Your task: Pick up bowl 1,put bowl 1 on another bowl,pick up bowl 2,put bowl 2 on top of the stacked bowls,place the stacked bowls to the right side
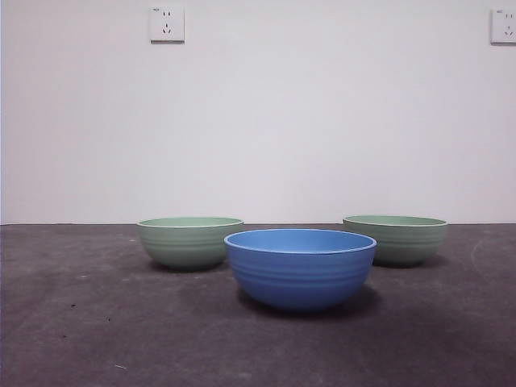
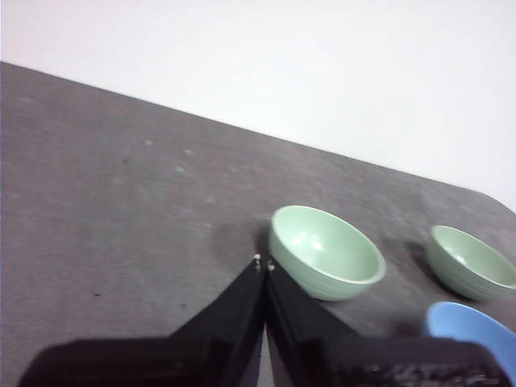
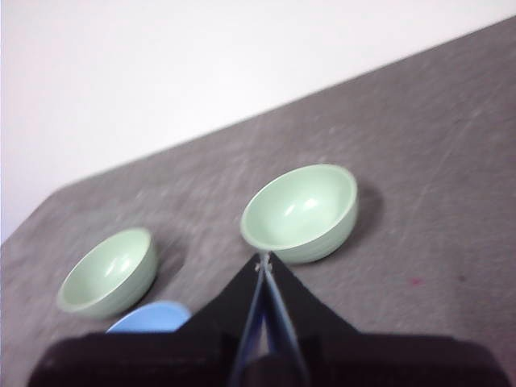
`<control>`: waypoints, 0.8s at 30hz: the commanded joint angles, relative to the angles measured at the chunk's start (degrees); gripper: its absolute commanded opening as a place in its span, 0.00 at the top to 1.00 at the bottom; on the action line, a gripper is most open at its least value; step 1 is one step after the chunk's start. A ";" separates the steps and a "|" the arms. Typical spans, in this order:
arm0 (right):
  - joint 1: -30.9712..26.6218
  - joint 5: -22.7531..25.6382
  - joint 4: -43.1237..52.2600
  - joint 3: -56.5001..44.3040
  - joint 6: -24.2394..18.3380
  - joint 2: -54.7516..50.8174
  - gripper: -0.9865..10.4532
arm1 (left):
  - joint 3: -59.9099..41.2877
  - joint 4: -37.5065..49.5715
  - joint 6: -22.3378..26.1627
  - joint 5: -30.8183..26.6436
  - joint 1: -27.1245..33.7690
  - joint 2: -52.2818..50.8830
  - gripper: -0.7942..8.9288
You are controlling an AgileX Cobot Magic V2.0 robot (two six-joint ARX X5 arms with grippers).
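Observation:
The round blue bowl (image 1: 300, 266) with faint ridges stands alone at the front middle of the table. A pale green bowl (image 1: 189, 240) sits behind it to the left, another pale green bowl (image 1: 396, 239) behind it to the right. All three stand apart and empty; nothing is stacked. My left gripper (image 2: 264, 262) is shut, above the table near the left green bowl (image 2: 325, 251). My right gripper (image 3: 263, 260) is shut too, hovering near the right green bowl (image 3: 301, 211). Neither gripper shows in the front view.
The table (image 1: 81, 322) is dark grey with a white wall behind it. Two wall sockets (image 1: 167, 24) sit high on the wall. The blue bowl's rim shows in the left wrist view (image 2: 476, 330) and in the right wrist view (image 3: 149, 317).

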 commanded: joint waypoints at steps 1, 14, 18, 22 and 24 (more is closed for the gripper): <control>-0.07 -2.75 -5.55 6.67 -5.84 5.25 0.92 | 3.63 -1.31 0.76 3.63 0.24 3.15 0.93; 0.92 -4.07 -37.53 34.38 -18.58 25.14 0.92 | 26.38 -19.43 11.85 17.38 0.11 23.04 0.93; 1.90 -4.00 -44.28 38.64 -21.07 27.76 0.92 | 31.85 -27.02 15.78 17.66 -0.55 26.93 0.93; 3.15 -4.00 -47.15 40.17 -22.21 28.63 0.92 | 35.28 -33.03 19.06 19.91 -1.49 29.75 0.93; 3.80 -4.00 -47.39 40.19 -22.29 28.79 0.92 | 36.04 -34.42 19.52 19.91 -1.75 30.23 0.93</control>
